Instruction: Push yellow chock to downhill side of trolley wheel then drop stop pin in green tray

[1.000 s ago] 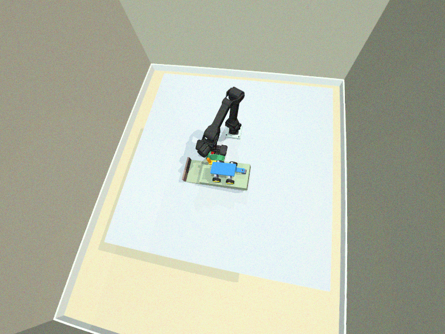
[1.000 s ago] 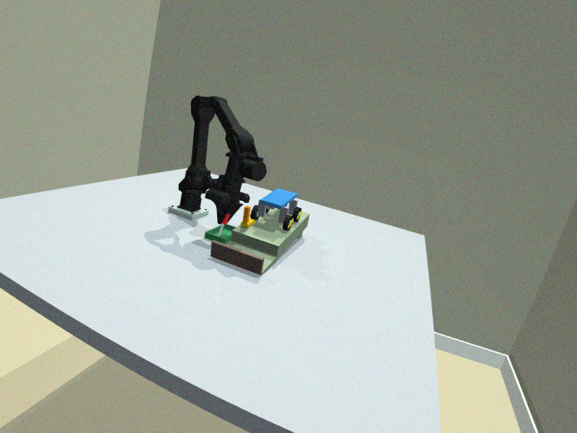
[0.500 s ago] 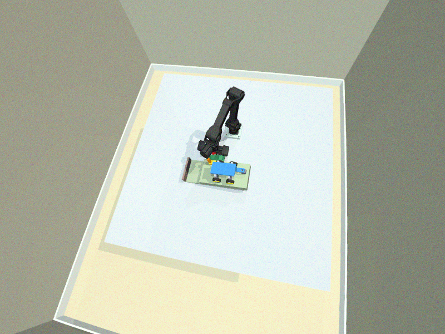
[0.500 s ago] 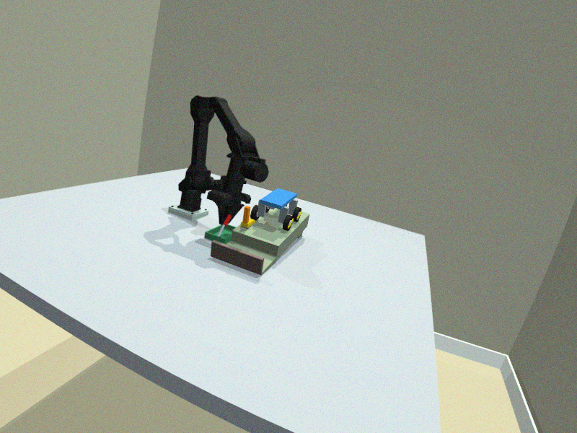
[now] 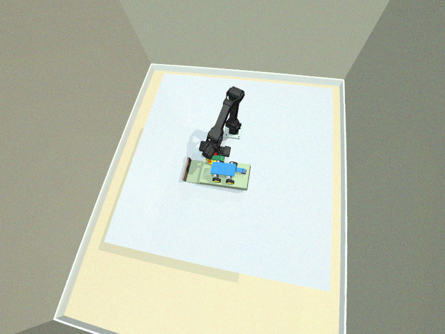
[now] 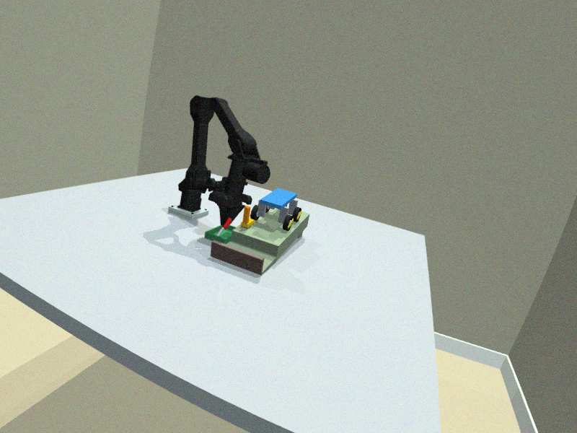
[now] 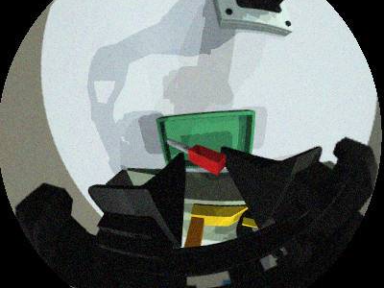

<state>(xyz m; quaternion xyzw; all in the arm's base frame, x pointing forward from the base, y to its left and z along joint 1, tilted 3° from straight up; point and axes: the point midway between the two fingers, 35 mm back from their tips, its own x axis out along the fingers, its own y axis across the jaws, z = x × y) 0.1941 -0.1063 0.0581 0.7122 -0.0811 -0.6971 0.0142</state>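
Black arm (image 6: 200, 134) and black gripper (image 7: 204, 179) over a green tray (image 7: 248, 123), red-headed pin (image 7: 206, 158) with a grey shank. Blue-topped trolley (image 6: 278, 197) on yellow-hubbed black wheels (image 6: 288, 221), on a pale green ramp (image 6: 269, 245) with a dark brown end. Yellow chock (image 7: 225, 215) with an orange handle (image 6: 247, 214), pale blue-white table (image 6: 288, 332), beige floor (image 6: 471, 390), olive-grey walls (image 6: 384, 91).
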